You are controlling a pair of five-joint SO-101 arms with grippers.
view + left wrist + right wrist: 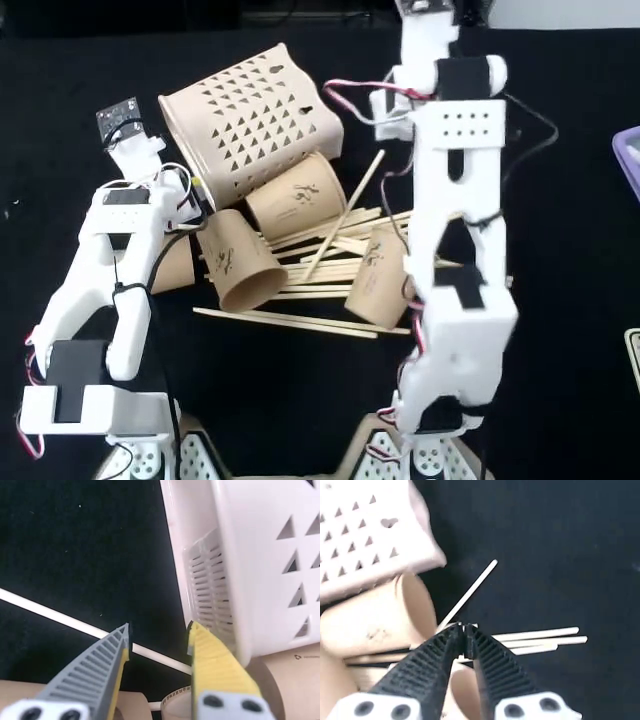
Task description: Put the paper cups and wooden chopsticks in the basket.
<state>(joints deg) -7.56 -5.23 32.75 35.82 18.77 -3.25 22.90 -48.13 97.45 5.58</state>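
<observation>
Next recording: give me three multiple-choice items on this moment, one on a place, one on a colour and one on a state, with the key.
1. Where do the chopsticks lie?
A. on the table among the paper cups
B. standing upright in one cup
C. in a person's hand

2. What colour is the table?
A. white
B. black
C. green

3. How is the right end effector?
A. wide open
B. clamped on a cup
C. shut

Key: 1 A, the sticks are spread flat between the cups. 2 B, the bare surface is black in each view. 3 C, its wrist view shows the fingertips touching.
</observation>
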